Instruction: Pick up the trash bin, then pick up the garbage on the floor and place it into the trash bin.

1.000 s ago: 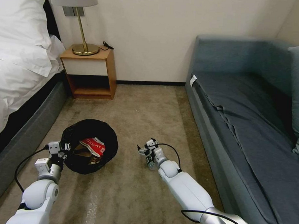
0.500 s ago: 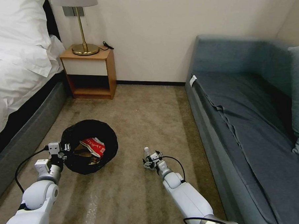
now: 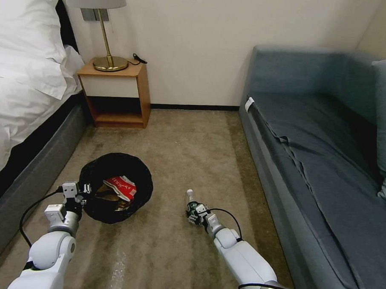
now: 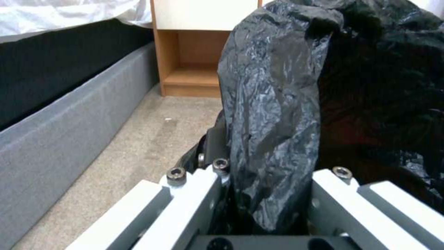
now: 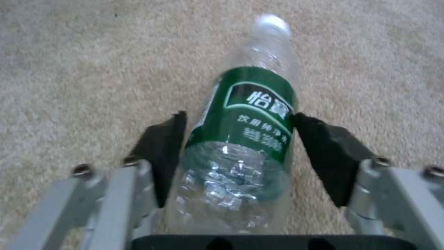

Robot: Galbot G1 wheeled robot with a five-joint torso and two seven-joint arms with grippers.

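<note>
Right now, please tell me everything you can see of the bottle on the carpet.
The bottle is small, clear, crinkled plastic with a dark green label printed in white and a pale cap. It looks empty and lies on its side on the beige carpet, cap pointing away from the robot. The right claw straddles its labelled middle, pads beside it.

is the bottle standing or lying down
Lying down: the bottle rests on its side on the carpet, between the right hand's open fingers.
</note>
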